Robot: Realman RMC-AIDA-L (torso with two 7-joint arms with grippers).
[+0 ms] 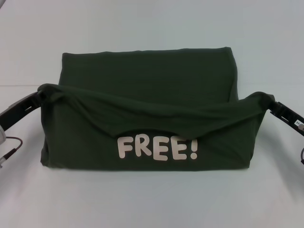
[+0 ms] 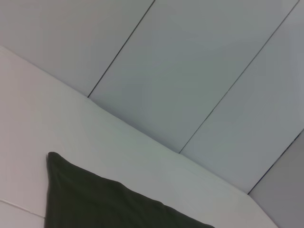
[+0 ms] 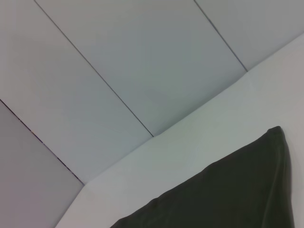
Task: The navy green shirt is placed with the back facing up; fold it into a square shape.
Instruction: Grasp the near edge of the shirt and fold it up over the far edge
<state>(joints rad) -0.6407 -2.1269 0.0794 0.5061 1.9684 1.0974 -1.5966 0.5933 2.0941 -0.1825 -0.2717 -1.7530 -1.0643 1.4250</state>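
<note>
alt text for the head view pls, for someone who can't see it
A dark green shirt lies partly folded on a white table, its near part lifted and stretched between the left gripper and the right gripper, each at one end of the raised edge. Cream "FREE!" lettering shows on the hanging fabric facing the camera.

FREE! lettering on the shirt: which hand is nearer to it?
Right, slightly. The FREE! lettering sits right of centre; the right hand and left hand grip opposite ends of the shirt.
</note>
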